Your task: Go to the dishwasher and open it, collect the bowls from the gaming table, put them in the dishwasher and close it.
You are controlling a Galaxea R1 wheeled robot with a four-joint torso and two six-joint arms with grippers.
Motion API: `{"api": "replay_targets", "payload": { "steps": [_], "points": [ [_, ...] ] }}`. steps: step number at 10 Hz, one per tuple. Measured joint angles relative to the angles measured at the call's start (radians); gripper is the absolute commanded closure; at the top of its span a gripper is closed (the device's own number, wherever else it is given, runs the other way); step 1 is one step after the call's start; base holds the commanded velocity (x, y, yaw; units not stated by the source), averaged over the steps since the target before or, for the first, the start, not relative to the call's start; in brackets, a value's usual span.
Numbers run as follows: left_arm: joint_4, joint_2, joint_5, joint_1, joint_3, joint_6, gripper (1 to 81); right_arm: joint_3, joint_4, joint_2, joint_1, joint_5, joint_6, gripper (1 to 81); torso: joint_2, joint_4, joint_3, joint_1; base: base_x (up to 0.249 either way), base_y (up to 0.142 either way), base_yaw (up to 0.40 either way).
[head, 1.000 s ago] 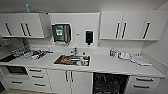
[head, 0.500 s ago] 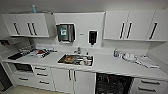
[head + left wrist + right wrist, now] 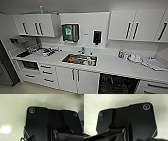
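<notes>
The dishwasher point(image 3: 117, 85) is under the white counter, right of the sink, at the lower right of the head view. Its front shows as a dark opening with wire racks inside, and its door runs out of the picture below. The bowls and the gaming table are out of view. In both wrist views the robot's dark plate hangs over a pale speckled floor point(image 3: 12, 112) point(image 3: 96, 102).
A steel sink point(image 3: 80, 59) holding dishes is set in the counter point(image 3: 112, 67). A small black oven point(image 3: 30, 65) and drawers lie lower left. Clutter point(image 3: 45, 52) sits on the left of the counter, bottles and cloths point(image 3: 135, 58) on the right. White wall cupboards point(image 3: 35, 25) hang above.
The whole kitchen picture has slid a little to the right, so the camera has moved. Nothing on the counter has shifted.
</notes>
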Motion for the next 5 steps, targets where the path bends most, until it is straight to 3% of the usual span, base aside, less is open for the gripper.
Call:
{"api": "replay_targets", "payload": {
  "steps": [5],
  "points": [
    [0.0, -0.001, 0.0, 0.0, -0.001, 0.0, 1.0, -0.014, 0.0, 0.009, 0.004, -0.006, 0.0, 1.0, 0.0, 0.0, 0.0, 0.0, 0.0, 0.0, 0.124]
  ]
}}
